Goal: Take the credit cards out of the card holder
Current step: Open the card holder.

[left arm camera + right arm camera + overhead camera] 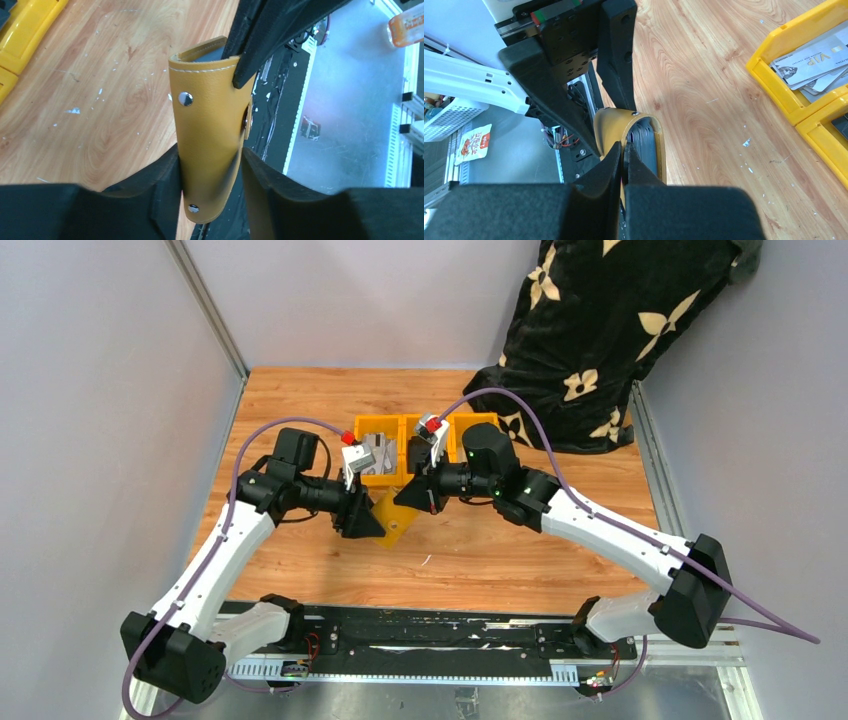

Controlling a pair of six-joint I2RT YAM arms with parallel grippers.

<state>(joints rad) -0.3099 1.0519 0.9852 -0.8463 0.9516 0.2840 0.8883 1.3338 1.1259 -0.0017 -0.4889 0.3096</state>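
My left gripper (210, 167) is open around the lower part of the card holder (207, 110), which is lifted over the table (704, 75). My right gripper (623, 150) is pinched shut on its upper edge. The credit cards (644, 145) sit inside, none pulled out yet. Farther away, a yellow bin (769, 60) holds other cards.

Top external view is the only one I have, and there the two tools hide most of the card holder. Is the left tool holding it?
Observer: Not yet. In the left wrist view the left tool has one finger on each side of the card holder, near its lower end.
Operator: And the right tool?
Observer: The right tool is shut on one wall of the holder, at its open end.
Operator: Are cards inside?
Observer: Yes. The right wrist view shows grey credit cards standing inside the open holder, not yet pulled out.
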